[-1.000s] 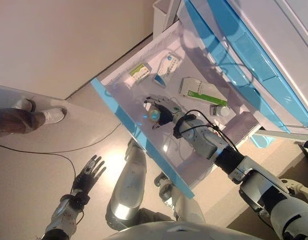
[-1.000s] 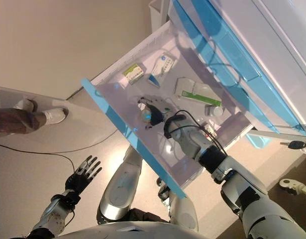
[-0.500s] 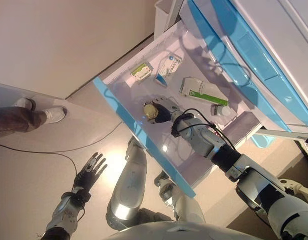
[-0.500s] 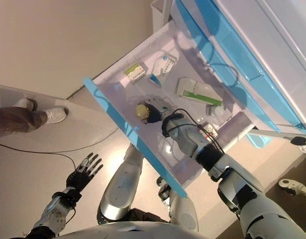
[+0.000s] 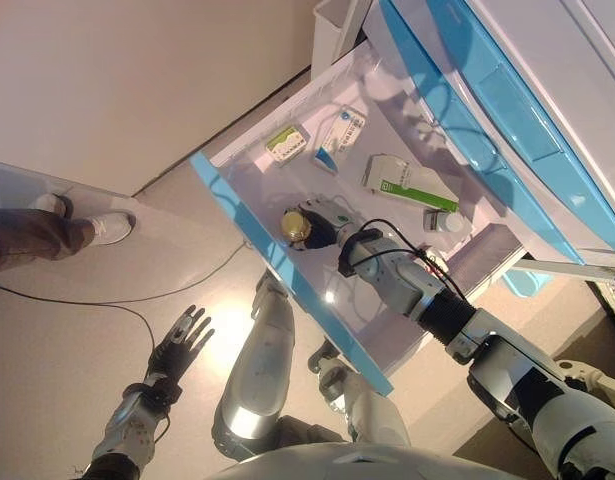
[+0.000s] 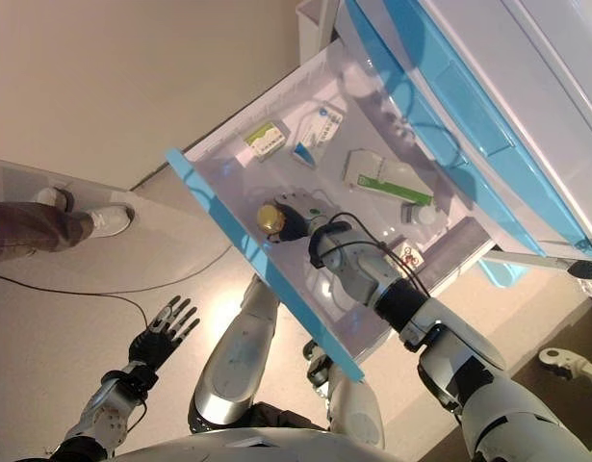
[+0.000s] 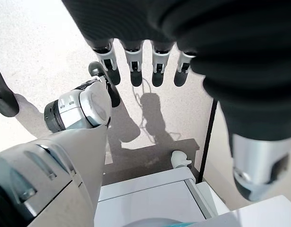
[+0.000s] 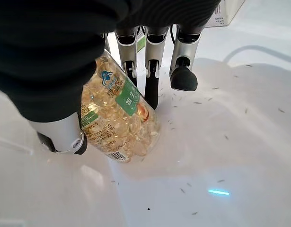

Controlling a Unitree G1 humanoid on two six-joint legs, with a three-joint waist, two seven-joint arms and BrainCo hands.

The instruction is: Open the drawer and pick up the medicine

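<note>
The white drawer with its blue front point(image 5: 287, 278) stands pulled out. Inside it, my right hand point(image 5: 329, 226) is curled round a clear medicine bottle point(image 5: 295, 226) full of yellow capsules. In the right wrist view the bottle point(image 8: 119, 118) lies between the thumb point(image 8: 65, 135) and the fingers point(image 8: 154, 71), tilted, its base close to the drawer floor. My left hand point(image 5: 177, 350) hangs open over the floor at the lower left, holding nothing.
Further back in the drawer lie a green-and-white box point(image 5: 284, 142), a blue-and-white box point(image 5: 339, 133), a long green-striped box point(image 5: 402, 180) and a small white bottle point(image 5: 442, 221). The cabinet's other blue drawers point(image 5: 487, 100) rise behind. A person's shoe point(image 5: 107, 228) stands at the left.
My right hand has closed on the bottle. The left hand has stayed where it was.
</note>
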